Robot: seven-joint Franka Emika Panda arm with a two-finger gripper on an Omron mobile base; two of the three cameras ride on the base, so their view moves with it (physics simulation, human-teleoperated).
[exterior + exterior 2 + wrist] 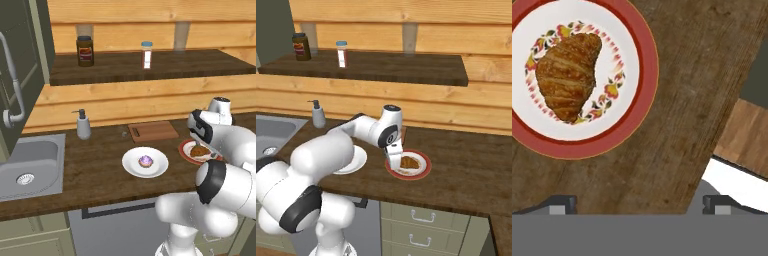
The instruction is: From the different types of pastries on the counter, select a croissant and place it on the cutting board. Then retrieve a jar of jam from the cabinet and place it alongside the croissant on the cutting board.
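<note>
The golden-brown croissant [567,75] lies on a round red-rimmed plate [647,70] on the dark wood counter [682,125]. My gripper [639,205] hangs open just above the counter, close beside that plate, with nothing between its fingers. The croissant sits off to one side of the fingertips, not between them. In the base views the gripper [210,153] [393,157] points down at the plate's edge beside the croissant [200,150] [410,163]. Behind it lies the reddish-brown cutting board [153,131], bare. The purple cupcake [145,161] rests on a white plate [131,167]. The jar of jam is on the wooden shelf.
A grey-green cabinet [42,40] rises at the far left above the sink [27,167]. A soap dispenser [83,125] stands by the sink. On the open wooden shelf stand a dark labelled jar [85,51] and a blue-capped shaker [146,55].
</note>
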